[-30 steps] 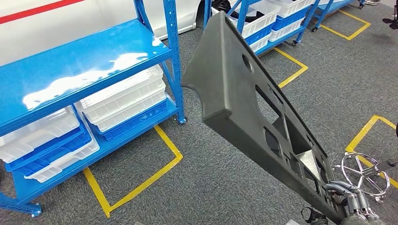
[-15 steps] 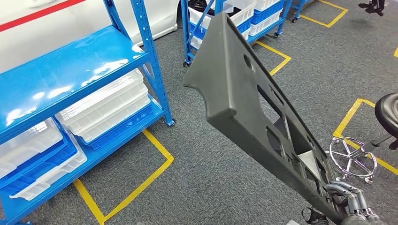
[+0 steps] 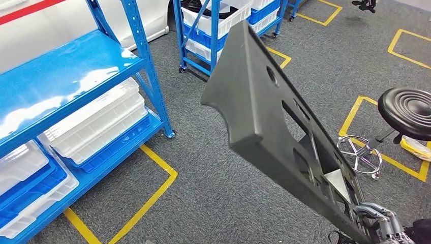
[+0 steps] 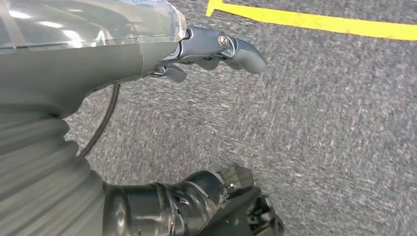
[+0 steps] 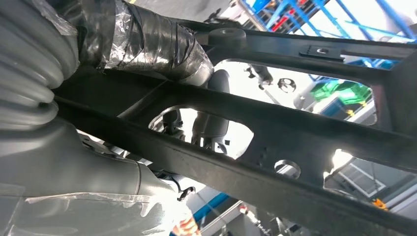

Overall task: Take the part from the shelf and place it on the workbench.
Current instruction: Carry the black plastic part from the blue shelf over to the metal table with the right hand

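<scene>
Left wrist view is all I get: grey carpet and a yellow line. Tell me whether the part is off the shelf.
Observer: Yes. In the head view the long dark grey plastic panel with cut-outs is up in the air over the carpet, apart from the blue metal shelf rack.
Operator: Say which robot hand has it.
Observer: The right robot hand grips its lower end. In the right wrist view its fingers show through a cut-out.
Operator: Report what stands near on that side.
Observer: A black round stool with a chrome base stands on the carpet beyond the panel.
</scene>
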